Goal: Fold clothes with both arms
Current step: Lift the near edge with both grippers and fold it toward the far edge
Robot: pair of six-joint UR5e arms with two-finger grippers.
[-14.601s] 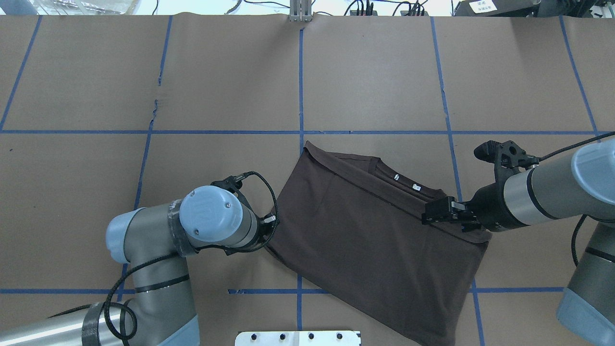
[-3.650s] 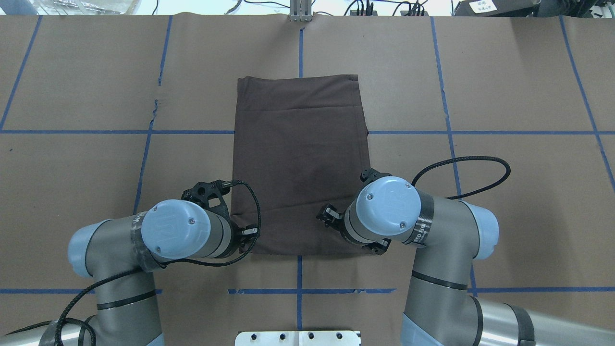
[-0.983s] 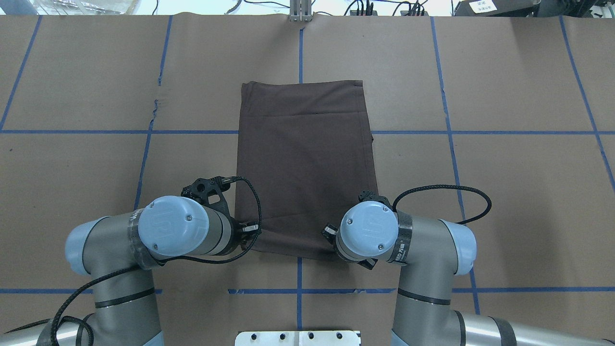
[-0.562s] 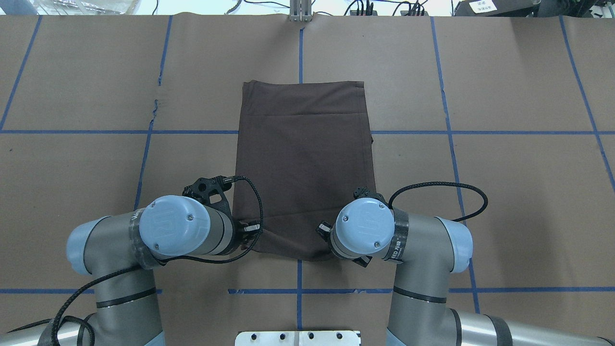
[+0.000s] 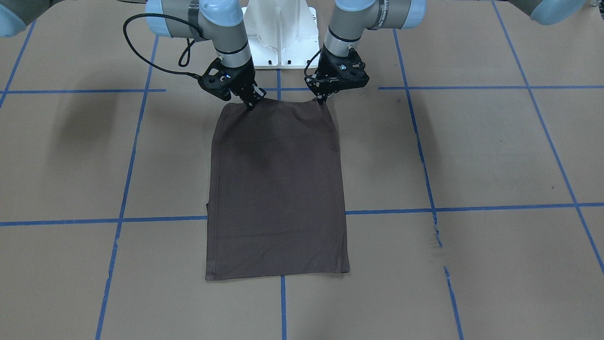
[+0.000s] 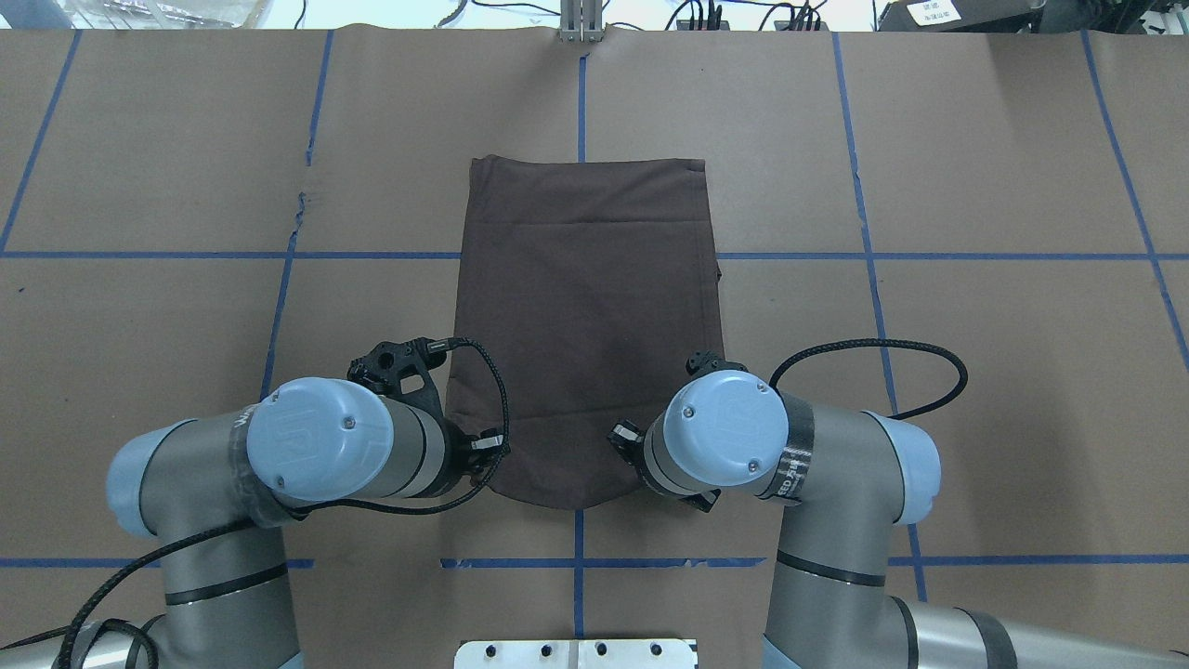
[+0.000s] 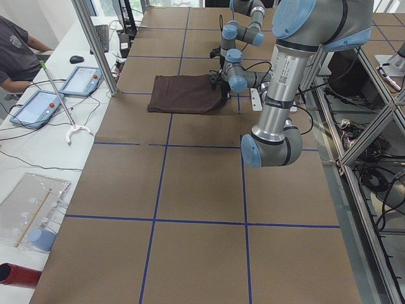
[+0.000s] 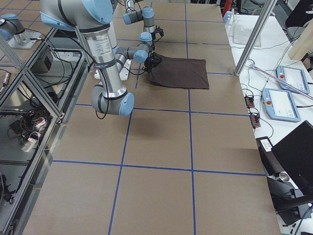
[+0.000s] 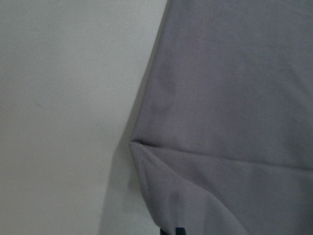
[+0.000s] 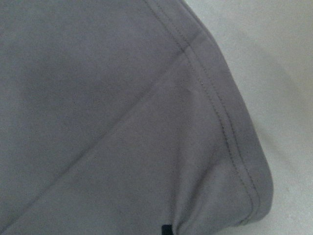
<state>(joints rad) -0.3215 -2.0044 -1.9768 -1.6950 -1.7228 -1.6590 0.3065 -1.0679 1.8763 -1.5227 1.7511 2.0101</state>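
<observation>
The dark brown T-shirt (image 5: 276, 189) lies folded into a long rectangle on the brown table, its far hem away from the robot; it also shows in the overhead view (image 6: 585, 307). Collar, logo and labels are hidden. My left gripper (image 5: 324, 98) is shut on the shirt's near corner on my left. My right gripper (image 5: 249, 104) is shut on the other near corner. Both corners are raised slightly, and the near edge sags between them (image 6: 576, 502). The wrist views show cloth against the table: a folded corner (image 9: 146, 152) and a stitched hem (image 10: 220, 132).
The white pedestal base (image 5: 282, 33) stands just behind the grippers. Blue tape lines (image 5: 472, 208) divide the brown table cover. A post (image 7: 95, 44), tablets (image 7: 38, 104) and a seated person (image 7: 16, 50) are beyond the table's far edge.
Over the last second both wrists shifted slightly, the right one outward and forward. The shirt's near edge has gone from nearly straight to sagging in a curve between the two grippers.
</observation>
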